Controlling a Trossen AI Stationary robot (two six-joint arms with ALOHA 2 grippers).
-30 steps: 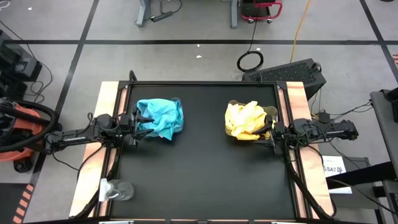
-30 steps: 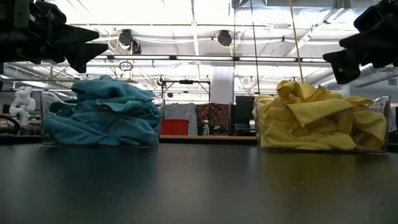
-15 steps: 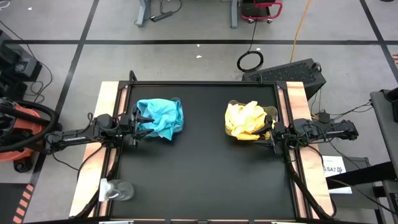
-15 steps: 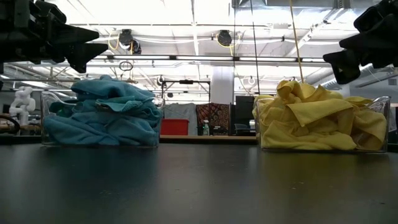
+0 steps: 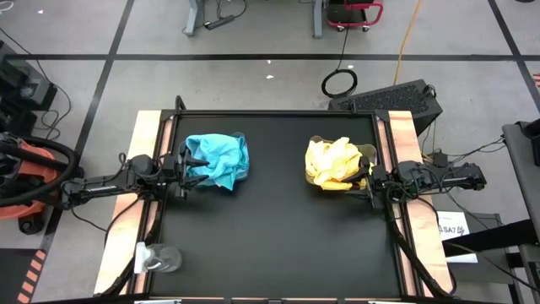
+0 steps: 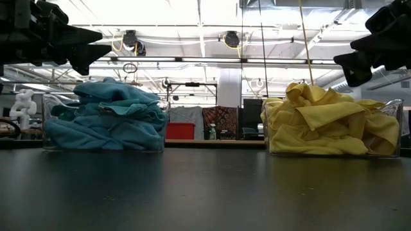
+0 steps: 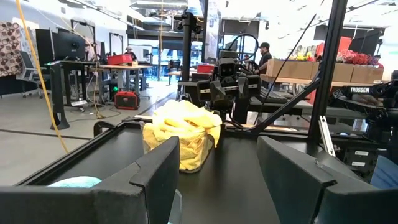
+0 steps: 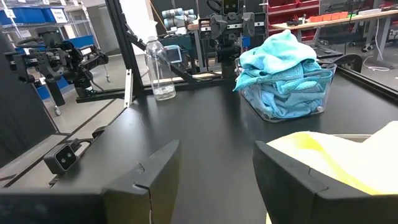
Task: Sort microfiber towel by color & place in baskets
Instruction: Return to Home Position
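Observation:
Teal-blue towels [image 5: 218, 160] lie heaped in a clear basket [image 6: 103, 144] on the table's left part; they also show in the right wrist view, teal towels [image 8: 283, 78]. Yellow towels [image 5: 336, 163] fill the other clear basket [image 6: 334, 149] on the right, yellow towels [image 7: 181, 134]. My left gripper [image 5: 184, 162] hovers open at the left edge, just above and beside the teal heap. My right gripper [image 5: 369, 177] hovers open at the right edge by the yellow heap. Both touch nothing.
A clear plastic bottle [image 5: 159, 257] stands at the table's near left corner, clear bottle [image 8: 160, 71]. The black tabletop [image 5: 278, 228] between and in front of the baskets is bare. Wooden strips [image 5: 145, 135] run along the left and right sides.

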